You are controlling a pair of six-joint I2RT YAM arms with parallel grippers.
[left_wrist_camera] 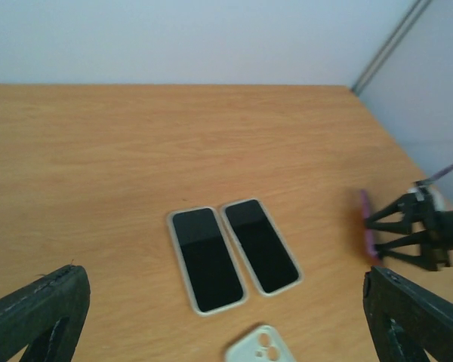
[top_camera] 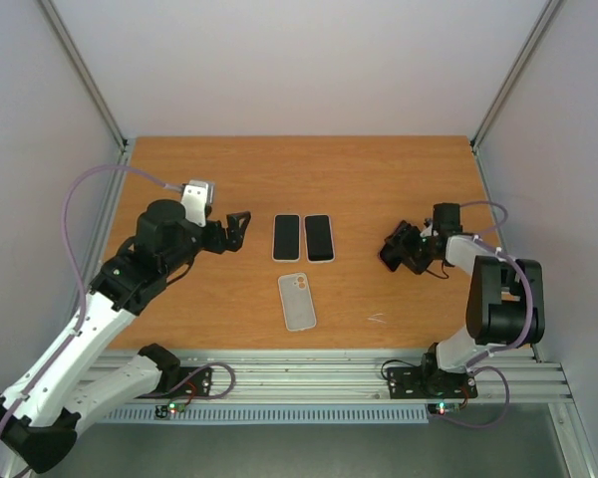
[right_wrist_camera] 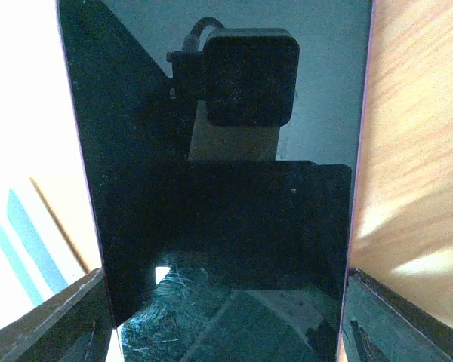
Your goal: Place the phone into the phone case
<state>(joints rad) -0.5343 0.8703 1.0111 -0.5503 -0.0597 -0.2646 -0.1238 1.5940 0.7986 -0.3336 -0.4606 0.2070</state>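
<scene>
A phone (right_wrist_camera: 211, 196) with a black screen and purple rim fills the right wrist view, spanning the gap between both fingers of my right gripper (right_wrist_camera: 226, 324), which is shut on it. From the left wrist view the phone (left_wrist_camera: 367, 222) stands on edge above the table at the right. An empty translucent phone case (top_camera: 297, 301) lies camera-holes up in the middle near the front edge; the left wrist view shows its top (left_wrist_camera: 263, 348). My left gripper (top_camera: 239, 227) hovers open, left of the middle, holding nothing.
Two other phones in pale cases (top_camera: 286, 237) (top_camera: 319, 237) lie side by side, screens up, just behind the empty case. The right gripper (top_camera: 399, 249) sits to their right. Metal frame posts and white walls bound the wooden table (top_camera: 379, 179).
</scene>
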